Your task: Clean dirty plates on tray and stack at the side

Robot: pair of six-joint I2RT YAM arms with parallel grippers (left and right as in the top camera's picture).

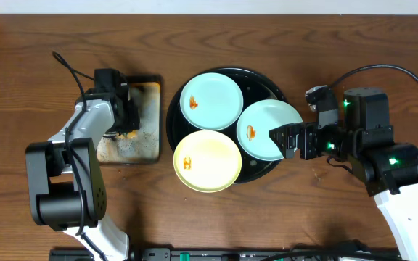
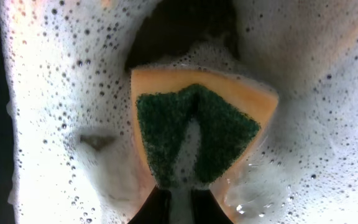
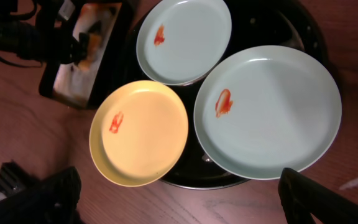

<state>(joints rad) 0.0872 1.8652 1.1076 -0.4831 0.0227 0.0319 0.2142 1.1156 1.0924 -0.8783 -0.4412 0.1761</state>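
Observation:
The black tray (image 1: 265, 88) holds three plates, each with an orange smear: a mint plate (image 1: 210, 100) at the back, a mint plate (image 1: 267, 129) on the right, and a yellow plate (image 1: 207, 161) overhanging the front rim. They also show in the right wrist view: back mint plate (image 3: 185, 38), right mint plate (image 3: 269, 112), yellow plate (image 3: 140, 132), tray (image 3: 199, 175). My right gripper (image 1: 284, 142) (image 3: 180, 204) is wide open and empty at the right mint plate's edge. My left gripper (image 1: 125, 119) (image 2: 180, 208) is shut on an orange sponge with a green pad (image 2: 197, 127), amid foam.
A small rusty metal tray (image 1: 145, 143) with foam lies left of the black tray; it also shows in the right wrist view (image 3: 73, 84). Brown wooden table (image 1: 325, 210) lies all around. A black cable loops at the back right.

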